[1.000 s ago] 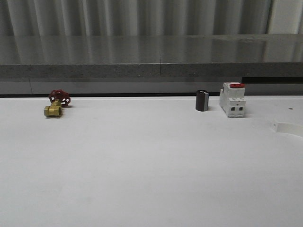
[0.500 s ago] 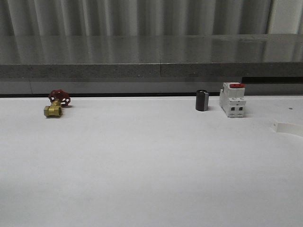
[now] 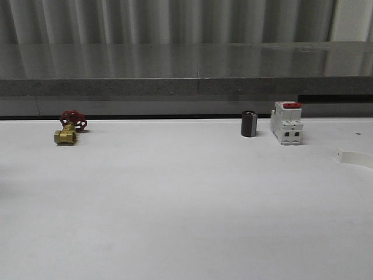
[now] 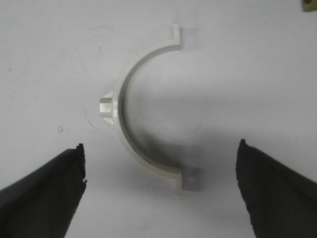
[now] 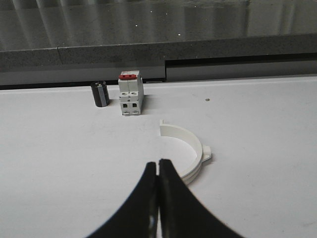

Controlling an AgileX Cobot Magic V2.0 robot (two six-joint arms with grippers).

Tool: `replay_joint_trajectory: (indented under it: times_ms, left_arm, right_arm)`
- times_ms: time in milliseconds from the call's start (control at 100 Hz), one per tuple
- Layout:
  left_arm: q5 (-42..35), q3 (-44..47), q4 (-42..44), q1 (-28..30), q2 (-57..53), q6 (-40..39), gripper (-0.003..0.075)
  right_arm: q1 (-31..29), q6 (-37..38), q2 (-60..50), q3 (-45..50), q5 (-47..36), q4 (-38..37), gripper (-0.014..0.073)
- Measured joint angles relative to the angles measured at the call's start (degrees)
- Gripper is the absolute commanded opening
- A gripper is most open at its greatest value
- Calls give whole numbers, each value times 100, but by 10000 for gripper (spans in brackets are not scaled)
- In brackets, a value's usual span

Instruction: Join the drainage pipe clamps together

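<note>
My left pincer (image 4: 161, 198) hangs wide open above the white table (image 4: 257, 64), its two dark fingers (image 4: 44, 193) spread far apart, and one drainage pipe clamp half (image 4: 136, 116) lies flat on the table just ahead of the gap between them, touching neither finger. That half-ring has its open side turned toward one finger and its small outer lug (image 4: 105, 105) toward the other; one end tab (image 4: 175, 34) points away from me and the other end sits nearest the gap. My right pincer (image 5: 158, 171) is drawn narrow, the two dark fingertips (image 5: 147, 191) pressed together with nothing between them. The second clamp half (image 5: 187, 154) lies on the table just past those tips and a little to one side, close to them but whether it touches them I cannot tell; its lug sticks out on the side away from my fingers. Farther out beyond this half stand a white breaker with a red top (image 5: 131, 92) and, just beside it, a small dark cylinder (image 5: 100, 94), both near the table's far edge. In the front view a brass valve with a red handle (image 3: 69, 128) sits well apart from the breaker, on the left-arm side, and a bit of the second clamp half shows at the right border.
</note>
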Motion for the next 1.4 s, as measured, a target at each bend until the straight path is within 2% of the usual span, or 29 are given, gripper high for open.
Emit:
replay_joint_trajectory:
  times_ms: [410, 850, 920, 990, 1110, 1180, 1280, 1400]
  left_arm:
    - [-264, -644, -8, 262, 1424, 297, 600]
    - [-426, -761, -14, 262, 1948, 350, 580]
    - [-426, -761, -14, 262, 1948, 350, 524]
    - [-415, -761, -14, 262, 1948, 350, 424]
    - [-366, -761, -14, 262, 1948, 350, 186]
    - [-331, -761, -14, 262, 1948, 359, 80]
    - [-277, -770, -35, 262, 1948, 359, -3]
    - [-126, -770, -300, 262, 1924, 359, -13]
  right_arm:
    - [0, 0, 0, 0, 0, 0, -118]
    - [0, 0, 0, 0, 0, 0, -118]
    - [0, 0, 0, 0, 0, 0, -118]
    - [0, 0, 0, 0, 0, 0, -118]
    - [0, 0, 0, 0, 0, 0, -118]
    - [0, 0, 0, 0, 0, 0, -118]
    - [0, 0, 0, 0, 0, 0, -118]
    - [0, 0, 0, 0, 0, 0, -118]
